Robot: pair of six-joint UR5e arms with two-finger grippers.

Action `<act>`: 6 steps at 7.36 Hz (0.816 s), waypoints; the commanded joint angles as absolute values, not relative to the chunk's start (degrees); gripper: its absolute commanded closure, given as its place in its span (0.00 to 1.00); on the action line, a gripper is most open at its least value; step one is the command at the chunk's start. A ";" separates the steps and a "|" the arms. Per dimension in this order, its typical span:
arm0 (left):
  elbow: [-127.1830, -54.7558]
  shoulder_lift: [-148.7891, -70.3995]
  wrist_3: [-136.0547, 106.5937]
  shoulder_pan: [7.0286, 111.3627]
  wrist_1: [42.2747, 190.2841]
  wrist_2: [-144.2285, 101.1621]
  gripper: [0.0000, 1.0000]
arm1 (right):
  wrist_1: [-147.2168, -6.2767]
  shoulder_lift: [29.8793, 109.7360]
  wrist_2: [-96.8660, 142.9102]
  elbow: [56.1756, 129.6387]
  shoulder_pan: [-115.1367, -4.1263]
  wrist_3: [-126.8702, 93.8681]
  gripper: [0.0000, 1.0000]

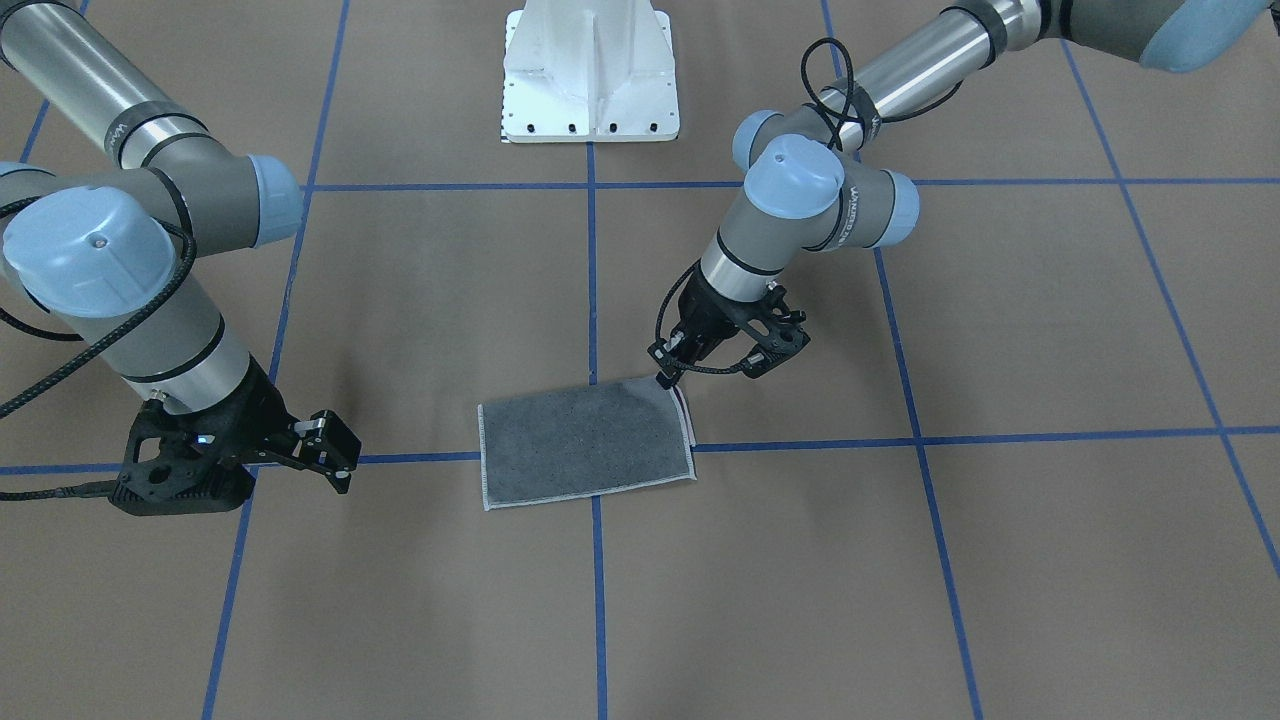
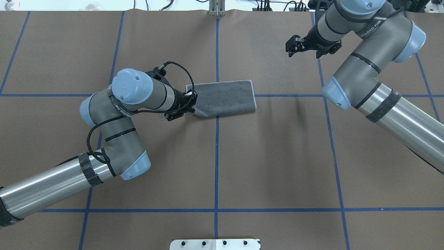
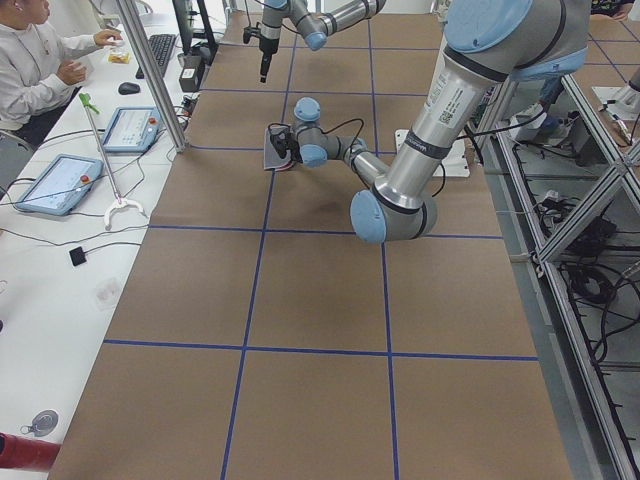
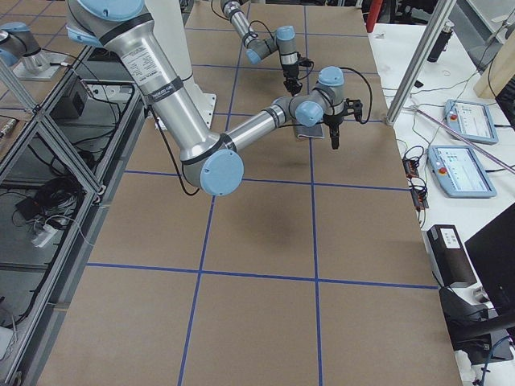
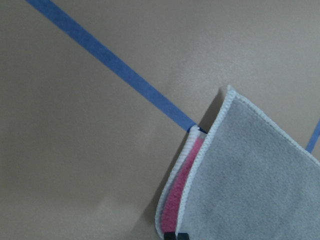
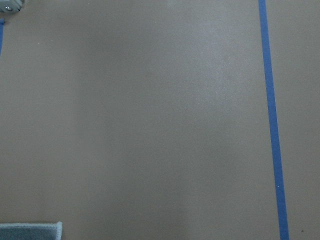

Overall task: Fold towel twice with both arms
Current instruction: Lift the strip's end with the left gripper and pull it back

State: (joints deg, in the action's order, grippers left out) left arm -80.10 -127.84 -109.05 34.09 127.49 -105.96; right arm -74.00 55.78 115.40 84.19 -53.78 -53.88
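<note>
- Left claw is pinched narrow on a corner of the towel; catching only one layer would peel the fold open.
- Right claw hangs wide, well apart; a lone pull could skew it.

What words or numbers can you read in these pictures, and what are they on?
Nothing reads clearly.
Joint band of the left arm: white lettering, too blurred to read.
Joint band of the right arm: white lettering, too blurred to read.
Screens of the tablets: too small to read.
On the towel: no writing.
</note>
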 commanded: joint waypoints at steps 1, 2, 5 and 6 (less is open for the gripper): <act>-79.98 -130.15 -107.24 33.84 127.18 -103.46 1.00 | -74.00 55.81 115.40 84.20 -53.79 -53.88 0.01; -79.89 -130.95 -105.23 33.75 127.18 -103.27 1.00 | -74.00 55.90 115.40 84.20 -53.79 -53.88 0.01; -79.02 -134.20 -103.19 33.14 126.74 -101.35 1.00 | -74.09 55.99 115.84 84.11 -54.66 -53.79 0.01; -79.01 -134.47 -103.10 32.96 126.83 -101.25 1.00 | -74.09 55.99 116.36 84.11 -55.10 -53.62 0.01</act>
State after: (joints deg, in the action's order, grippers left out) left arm -79.18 -133.88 -103.48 33.29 126.85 -101.71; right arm -74.09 55.97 115.84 84.12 -54.55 -53.78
